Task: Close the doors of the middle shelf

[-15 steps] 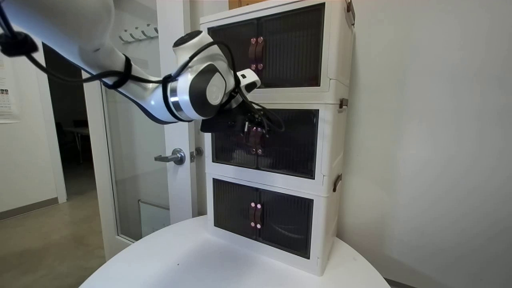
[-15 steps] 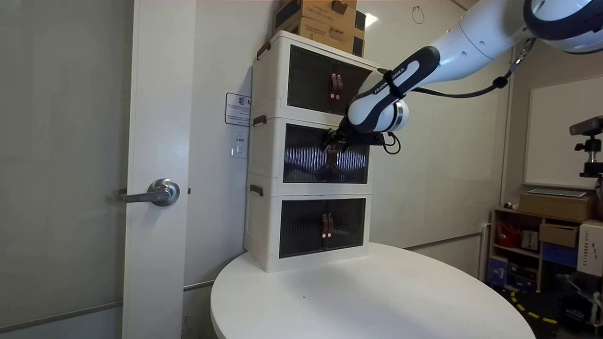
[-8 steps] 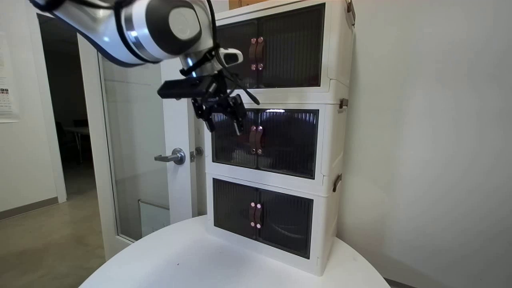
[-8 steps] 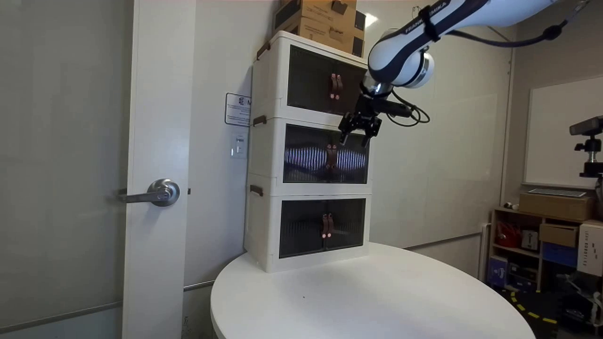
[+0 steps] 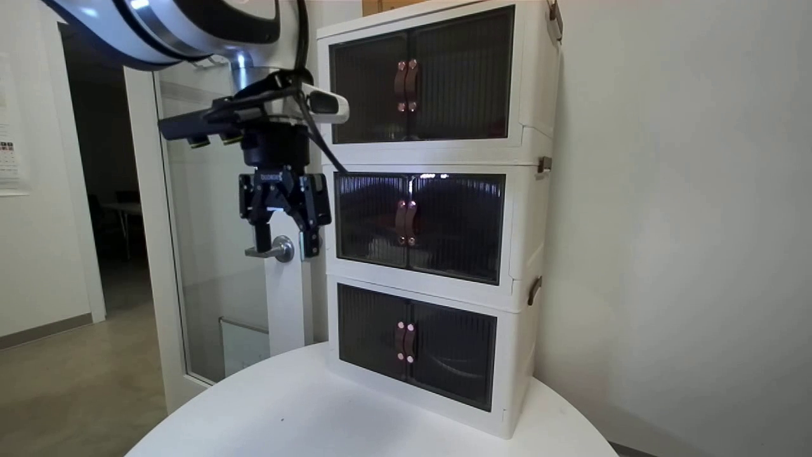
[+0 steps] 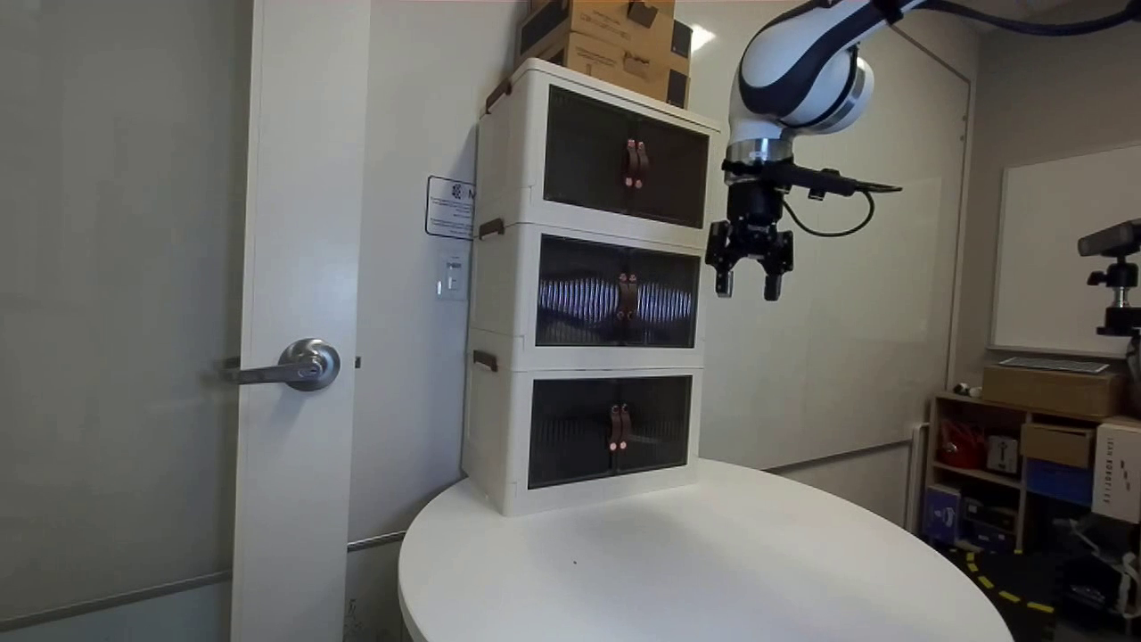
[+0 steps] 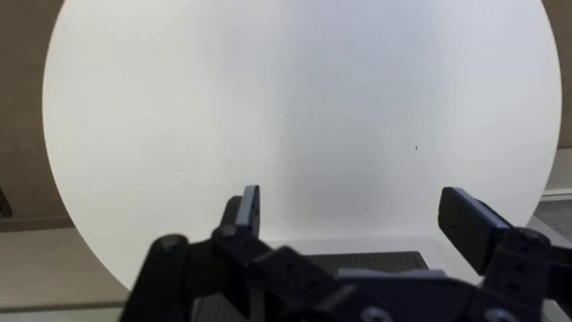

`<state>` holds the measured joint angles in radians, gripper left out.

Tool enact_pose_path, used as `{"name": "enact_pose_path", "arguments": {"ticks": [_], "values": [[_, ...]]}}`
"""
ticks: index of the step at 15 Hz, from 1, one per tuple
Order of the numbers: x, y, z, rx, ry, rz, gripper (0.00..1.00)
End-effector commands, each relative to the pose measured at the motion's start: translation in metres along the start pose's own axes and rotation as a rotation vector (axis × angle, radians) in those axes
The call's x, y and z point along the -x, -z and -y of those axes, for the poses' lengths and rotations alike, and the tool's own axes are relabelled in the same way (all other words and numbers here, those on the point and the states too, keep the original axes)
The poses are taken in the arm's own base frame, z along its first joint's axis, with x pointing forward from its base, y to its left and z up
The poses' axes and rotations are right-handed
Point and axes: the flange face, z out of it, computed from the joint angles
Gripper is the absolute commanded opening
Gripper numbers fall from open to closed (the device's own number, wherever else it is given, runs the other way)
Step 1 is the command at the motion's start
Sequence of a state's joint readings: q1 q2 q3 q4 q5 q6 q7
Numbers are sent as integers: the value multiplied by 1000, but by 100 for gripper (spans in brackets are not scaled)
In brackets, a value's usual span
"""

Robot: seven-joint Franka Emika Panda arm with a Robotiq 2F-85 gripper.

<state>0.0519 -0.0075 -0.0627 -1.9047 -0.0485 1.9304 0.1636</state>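
- The black two-fingered pincer [image 6: 748, 291] is pointing straight down, released, its grey-faced fingers [image 7: 247, 205] standing well apart (the wrist view is showing a broad gap between them).
- The pair of dark, smoked, see-through plastic doors [image 5: 428, 228] is sitting beside the pincer, looking closed in both exterior views, panels lying even with their surround.
- The white plastic box of the middle shelf [image 6: 501, 285] is framing them; in an exterior view its edge is standing near the fingertips, a strip of pale wall [image 6: 802, 383] showing between.
- The brown strap handles [image 5: 401, 222] with coppery studs are hanging side by side at about the fingertips' height.
- The white plastic upper tier [image 6: 508, 160] is rising beside and above the pincer, and the matching lower tier [image 6: 495, 428] is standing lower than it.
- The round white table [image 7: 290, 112] is spreading well below the pincer, its curved rim sweeping out past both fingers in the wrist view and leaving ample height for moving.
- The white-framed glass room door [image 5: 216, 266], with its silver metal lever [image 5: 283, 249], is showing behind the pincer in an exterior view; how far behind, I cannot tell.
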Motion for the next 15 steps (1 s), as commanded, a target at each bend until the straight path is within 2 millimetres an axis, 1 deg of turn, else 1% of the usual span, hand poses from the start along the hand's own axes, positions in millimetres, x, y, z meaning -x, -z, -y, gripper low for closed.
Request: {"name": "enact_pose_path", "arguments": {"ticks": [1, 2, 3, 5, 8, 9, 11, 12, 15], "values": [[59, -29, 5, 5, -24, 42, 100], [71, -38, 9, 2, -22, 37, 100], [85, -40, 17, 2, -4, 12, 100], [113, -50, 31, -9, 29, -36, 100], [161, -63, 52, -19, 42, -127, 100], [122, -61, 48, -8, 57, -60, 100], [148, -66, 56, -7, 59, -91, 100], [155, -66, 56, -6, 60, -98, 100], [159, -63, 53, -7, 55, -106, 100]]}}
